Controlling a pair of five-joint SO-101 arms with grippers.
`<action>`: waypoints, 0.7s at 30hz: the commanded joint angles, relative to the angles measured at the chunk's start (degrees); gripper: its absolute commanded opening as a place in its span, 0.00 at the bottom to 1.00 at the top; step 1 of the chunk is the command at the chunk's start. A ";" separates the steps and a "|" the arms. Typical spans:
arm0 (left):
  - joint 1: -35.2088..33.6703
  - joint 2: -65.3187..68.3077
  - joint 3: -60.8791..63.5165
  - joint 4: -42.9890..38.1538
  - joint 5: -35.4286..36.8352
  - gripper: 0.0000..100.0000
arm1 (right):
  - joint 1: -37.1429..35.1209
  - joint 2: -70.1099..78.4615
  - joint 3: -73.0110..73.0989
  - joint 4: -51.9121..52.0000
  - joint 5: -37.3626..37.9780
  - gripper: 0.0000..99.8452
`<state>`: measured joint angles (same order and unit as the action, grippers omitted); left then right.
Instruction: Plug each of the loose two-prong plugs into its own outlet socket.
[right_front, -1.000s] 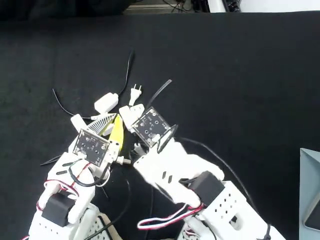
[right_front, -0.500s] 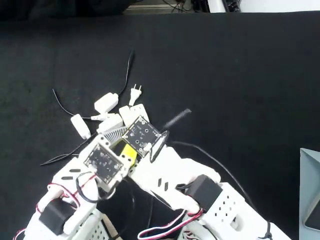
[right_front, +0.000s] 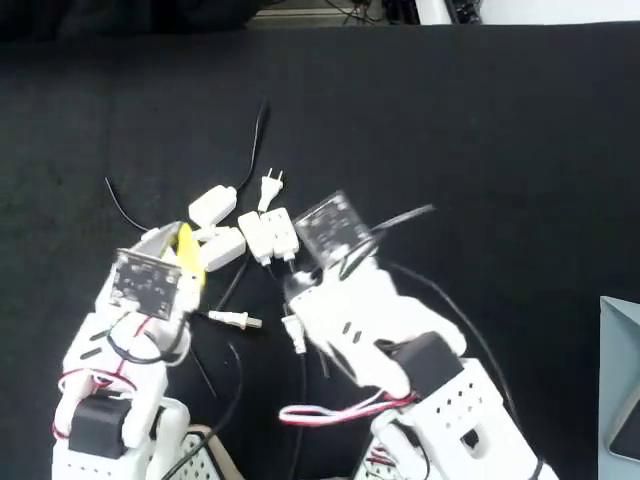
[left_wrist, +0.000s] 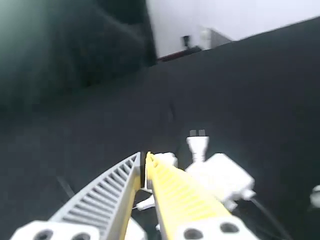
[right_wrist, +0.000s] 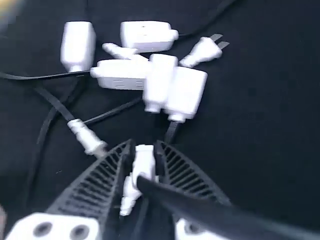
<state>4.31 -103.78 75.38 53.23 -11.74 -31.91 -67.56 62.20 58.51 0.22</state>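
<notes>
Crowding held plug (right_wrist: 142, 161) in right hand (right_wrist: 143, 146): sockets (right_wrist: 172, 87), spare plug (right_wrist: 202, 50), cords (right_wrist: 52, 106).

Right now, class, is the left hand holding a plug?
No, the left hand is shut, its two fingers pressed together with nothing between them.

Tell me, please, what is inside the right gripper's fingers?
A white plug is clamped in the right gripper. The fingers cover its sides, and its prongs cannot be made out.
</notes>
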 joint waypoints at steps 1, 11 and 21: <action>-5.14 0.35 1.54 0.09 0.00 0.04 | 4.13 0.31 0.66 -1.85 -1.32 0.01; -4.97 21.36 -7.87 0.00 -3.96 0.06 | 8.26 0.31 8.31 -8.18 -1.32 0.01; -4.79 60.48 -25.45 0.26 -16.79 0.08 | 13.27 0.31 8.57 -8.18 -1.32 0.01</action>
<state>-0.44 -57.89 58.51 53.41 -25.63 -19.69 -67.56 71.08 51.47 -0.57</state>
